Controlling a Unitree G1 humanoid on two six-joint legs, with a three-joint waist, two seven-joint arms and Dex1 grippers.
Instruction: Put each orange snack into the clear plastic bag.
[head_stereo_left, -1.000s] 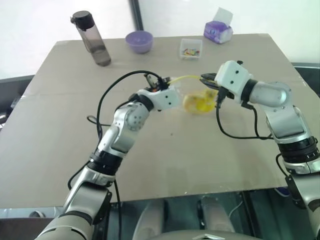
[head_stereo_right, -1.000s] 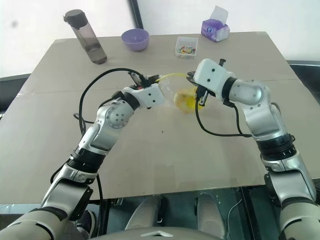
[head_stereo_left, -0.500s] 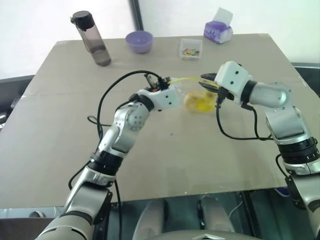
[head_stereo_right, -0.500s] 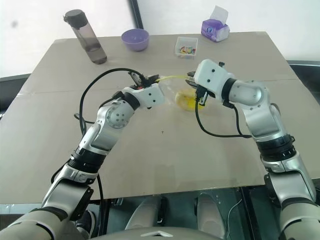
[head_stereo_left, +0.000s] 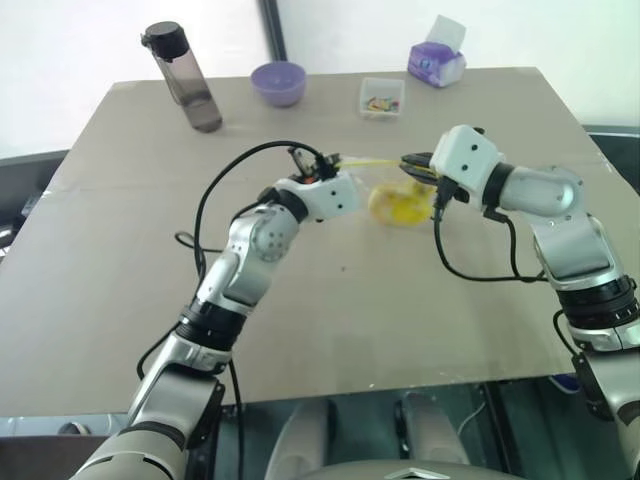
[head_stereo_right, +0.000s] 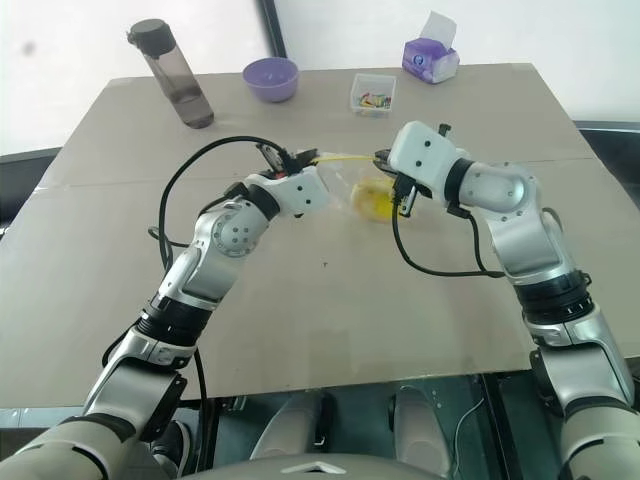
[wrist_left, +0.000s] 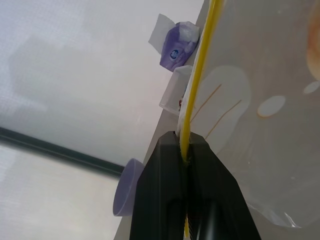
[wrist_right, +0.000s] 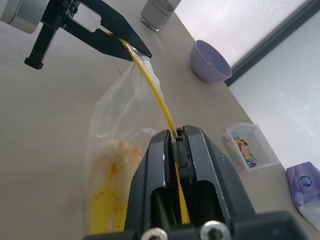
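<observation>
The clear plastic bag (head_stereo_left: 372, 182) hangs above the table, stretched by its yellow strip (wrist_right: 155, 95) between both grippers. My left gripper (head_stereo_left: 326, 160) is shut on one end of the strip, and its black fingers (wrist_left: 165, 165) pinch the strip. My right gripper (head_stereo_left: 410, 160) is shut on the other end, with the strip running up from its closed tips (wrist_right: 176, 136). An orange snack (head_stereo_left: 400, 205) sits inside the bag at its low end, also visible through the plastic as the orange snack (wrist_right: 112, 200).
Along the far edge of the brown table (head_stereo_left: 350, 320) stand a dark bottle (head_stereo_left: 185, 78), a purple bowl (head_stereo_left: 278, 82), a small clear box (head_stereo_left: 382, 97) with colourful bits and a purple tissue pack (head_stereo_left: 436, 62).
</observation>
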